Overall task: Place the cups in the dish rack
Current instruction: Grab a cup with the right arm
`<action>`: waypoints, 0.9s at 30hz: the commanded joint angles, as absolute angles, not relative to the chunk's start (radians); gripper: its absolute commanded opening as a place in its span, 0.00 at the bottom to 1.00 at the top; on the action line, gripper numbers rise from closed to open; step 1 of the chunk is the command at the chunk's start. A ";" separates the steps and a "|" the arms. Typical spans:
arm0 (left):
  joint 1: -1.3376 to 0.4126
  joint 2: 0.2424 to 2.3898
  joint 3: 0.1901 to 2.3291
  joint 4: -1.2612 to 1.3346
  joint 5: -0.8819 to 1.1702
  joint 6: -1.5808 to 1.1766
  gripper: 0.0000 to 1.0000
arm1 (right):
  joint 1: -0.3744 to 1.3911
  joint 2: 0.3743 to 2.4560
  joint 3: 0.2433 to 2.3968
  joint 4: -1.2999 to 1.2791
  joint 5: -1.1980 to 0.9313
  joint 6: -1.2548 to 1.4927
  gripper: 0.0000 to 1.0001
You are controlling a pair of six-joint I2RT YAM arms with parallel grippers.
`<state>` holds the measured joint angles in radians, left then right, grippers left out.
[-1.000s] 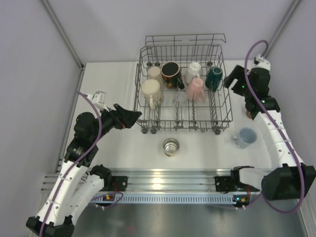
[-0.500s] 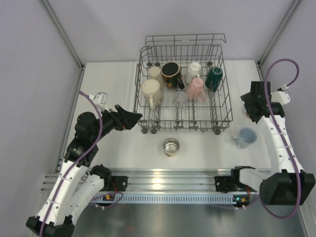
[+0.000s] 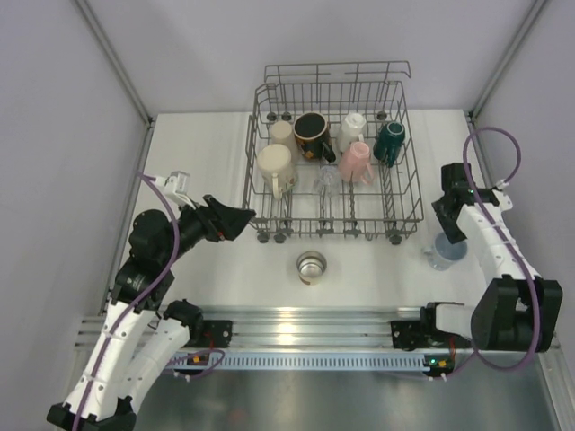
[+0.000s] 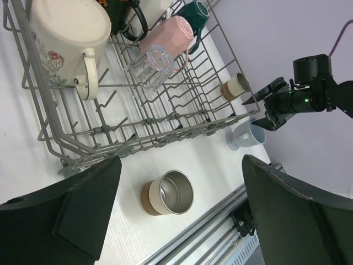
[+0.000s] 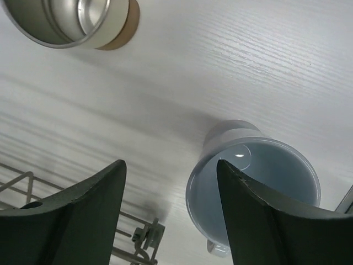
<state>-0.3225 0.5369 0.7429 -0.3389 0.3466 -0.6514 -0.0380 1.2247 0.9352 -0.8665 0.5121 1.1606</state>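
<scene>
Just right of the grey wire dish rack point(image 3: 331, 230), a pale blue round mug point(image 5: 255, 185) stands on the white table point(image 3: 202, 148) under the right gripper point(image 5: 170, 165), jaws apart, holding nothing. One finger point(image 5: 267, 221) hangs over its rim, so coming down could tip it.

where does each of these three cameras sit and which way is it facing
Top external: above and behind the arm bases, looking down on the dish rack; both arms show.
Left wrist: on the left arm, looking across the table past the rack; its fingers show.
Right wrist: on the right arm, looking down at the blue mug; its fingers show.
Shared: steel cup and blue mug appear in all three.
</scene>
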 commanded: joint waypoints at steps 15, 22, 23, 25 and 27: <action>-0.324 0.515 0.782 -0.380 0.296 -0.623 0.96 | -0.064 1.336 0.824 -0.724 0.466 1.157 0.13; -0.324 0.515 0.778 -0.380 0.291 -0.626 0.96 | -0.067 1.316 0.874 -0.785 0.471 1.143 0.00; -0.324 0.517 0.778 -0.380 0.293 -0.626 0.96 | -0.067 1.302 0.882 -0.795 0.471 1.138 0.00; -0.324 0.515 0.778 -0.380 0.293 -0.629 0.96 | -0.067 1.286 0.903 -0.814 0.462 1.134 0.00; -0.325 0.517 0.779 -0.379 0.291 -0.630 0.96 | -0.067 1.255 0.926 -0.828 0.440 1.127 0.00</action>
